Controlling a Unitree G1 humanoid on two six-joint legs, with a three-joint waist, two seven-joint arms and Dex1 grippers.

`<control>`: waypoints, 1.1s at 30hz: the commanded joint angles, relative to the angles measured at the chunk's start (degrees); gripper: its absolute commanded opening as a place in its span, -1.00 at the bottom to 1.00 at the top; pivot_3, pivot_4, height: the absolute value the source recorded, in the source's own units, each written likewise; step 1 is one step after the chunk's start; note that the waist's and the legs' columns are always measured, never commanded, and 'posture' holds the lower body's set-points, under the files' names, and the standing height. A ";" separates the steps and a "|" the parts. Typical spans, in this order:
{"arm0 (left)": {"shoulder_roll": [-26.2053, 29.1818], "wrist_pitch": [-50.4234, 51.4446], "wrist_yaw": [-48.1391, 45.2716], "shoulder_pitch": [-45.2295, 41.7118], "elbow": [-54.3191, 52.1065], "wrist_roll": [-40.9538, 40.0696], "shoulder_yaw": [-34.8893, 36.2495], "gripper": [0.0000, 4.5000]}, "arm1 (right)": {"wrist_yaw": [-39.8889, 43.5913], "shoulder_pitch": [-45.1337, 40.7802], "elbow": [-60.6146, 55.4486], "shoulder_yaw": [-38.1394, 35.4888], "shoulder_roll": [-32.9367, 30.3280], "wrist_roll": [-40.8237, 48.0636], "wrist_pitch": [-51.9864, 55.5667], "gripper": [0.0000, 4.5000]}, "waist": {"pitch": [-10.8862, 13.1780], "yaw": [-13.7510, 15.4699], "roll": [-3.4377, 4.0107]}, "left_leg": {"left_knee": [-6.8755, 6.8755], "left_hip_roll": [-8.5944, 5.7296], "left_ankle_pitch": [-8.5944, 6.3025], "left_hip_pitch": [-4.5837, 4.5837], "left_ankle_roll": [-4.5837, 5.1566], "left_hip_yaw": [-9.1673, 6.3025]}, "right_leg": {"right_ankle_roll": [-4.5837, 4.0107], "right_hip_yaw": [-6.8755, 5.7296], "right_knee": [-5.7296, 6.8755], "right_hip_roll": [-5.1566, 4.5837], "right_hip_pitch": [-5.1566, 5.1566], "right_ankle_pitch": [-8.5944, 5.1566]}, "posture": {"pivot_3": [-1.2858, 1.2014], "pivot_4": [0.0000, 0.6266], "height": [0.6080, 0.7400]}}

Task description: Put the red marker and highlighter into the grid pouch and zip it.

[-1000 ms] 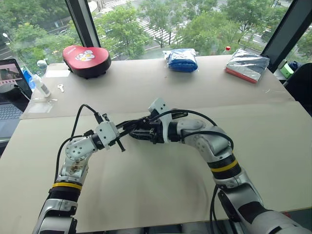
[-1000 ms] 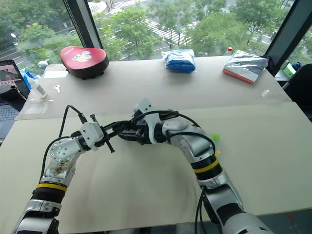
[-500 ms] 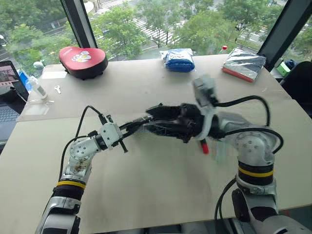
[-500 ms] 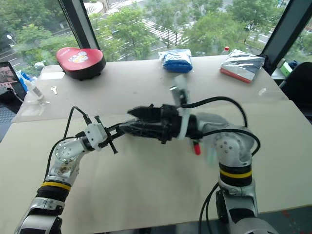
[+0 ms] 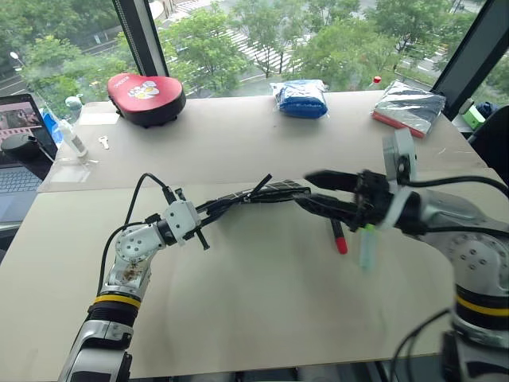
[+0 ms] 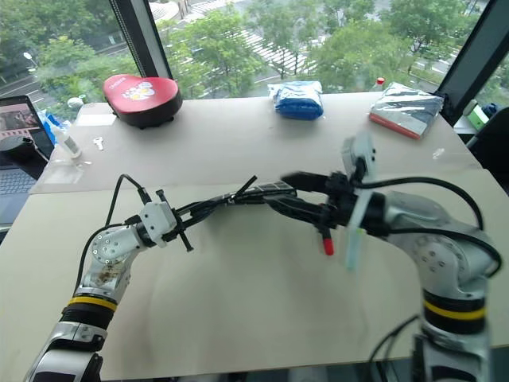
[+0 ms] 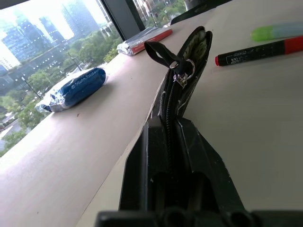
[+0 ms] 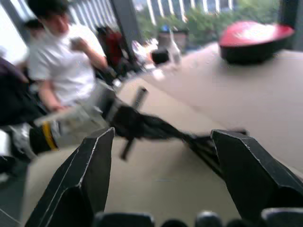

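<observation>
The left gripper is clamped tight on one end of the grid pouch, which stretches out edge-up above the beige table, its black zipper pull strap sticking up near the far end (the zipper runs straight out from between the fingers in the left wrist view). The right gripper hangs just past the pouch's far end with its two black fingers spread wide and nothing between them. The red marker and the pale green highlighter lie side by side on the table under the right arm, outside the pouch. A red heart-shaped case, a blue packet and a silver packet sit along the far edge.
</observation>
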 commanded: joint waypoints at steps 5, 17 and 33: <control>1.71 -8.59 -1.56 0.26 2.84 5.03 -2.59 -1.00 | 4.36 12.91 -2.38 -8.67 -12.55 -5.95 -2.95 0.61 | 0.01 0.35 -0.02 | -0.02 0.07 -0.03 0.02 0.05 0.11 | -0.01 0.00 -0.47 0.02 0.07 0.07 | 0.03 -0.52 1.00; 2.54 -16.36 0.36 -0.55 8.70 9.52 -5.08 -1.00 | -19.78 9.72 0.06 -8.01 -3.44 -10.27 14.97 0.61 | 0.05 0.74 -0.15 | 0.14 0.08 -0.12 -0.03 0.19 0.19 | 0.04 0.13 -0.52 -0.03 0.14 0.37 | 0.03 -0.52 1.00; 0.12 -12.70 2.10 -1.99 8.22 5.15 -3.58 -1.00 | -27.53 10.45 -1.68 -0.55 1.22 -15.15 18.74 0.61 | 0.05 0.46 -0.14 | 0.22 0.06 -0.12 -0.03 0.21 0.22 | 0.08 0.13 -0.51 -0.01 0.14 0.39 | 0.03 -0.52 1.00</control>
